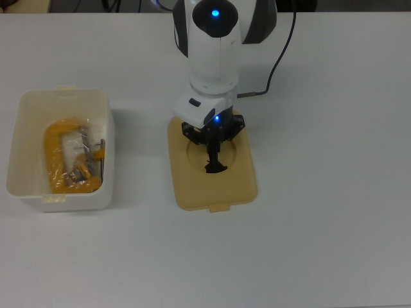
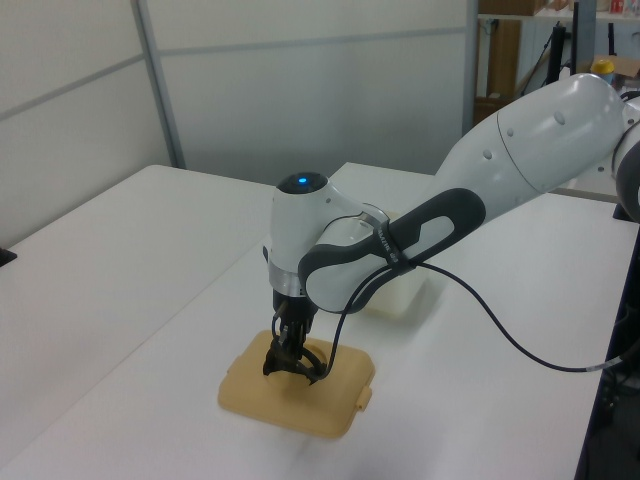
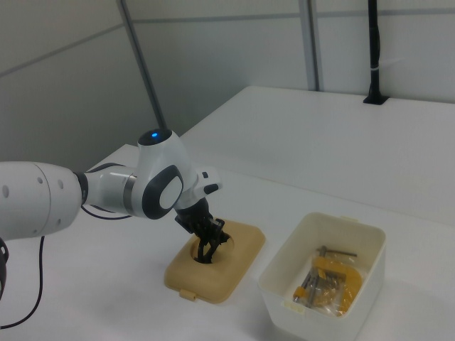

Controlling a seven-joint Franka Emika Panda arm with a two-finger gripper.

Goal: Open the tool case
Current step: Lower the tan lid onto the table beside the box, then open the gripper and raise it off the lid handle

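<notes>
The tool case is in two parts. Its white box [image 1: 64,95] stands open at the top view's left, with a yellow clamp [image 1: 59,154] and metal pieces inside. Its tan-yellow lid [image 1: 241,183] lies flat on the table to the right of the box, apart from it. My gripper [image 1: 214,157] points straight down into the lid's round recess and is letting go of the black handle [image 1: 216,168]. The right view shows the lid [image 3: 234,266] beside the open box [image 3: 284,280]. In the left view the arm hides most of the box [image 2: 405,290].
The white table [image 1: 334,244] stretches around both parts. A black cable [image 1: 279,38] runs from the arm's wrist toward the top view's upper edge. A black pole [image 3: 374,50] stands at the table's far edge in the right view.
</notes>
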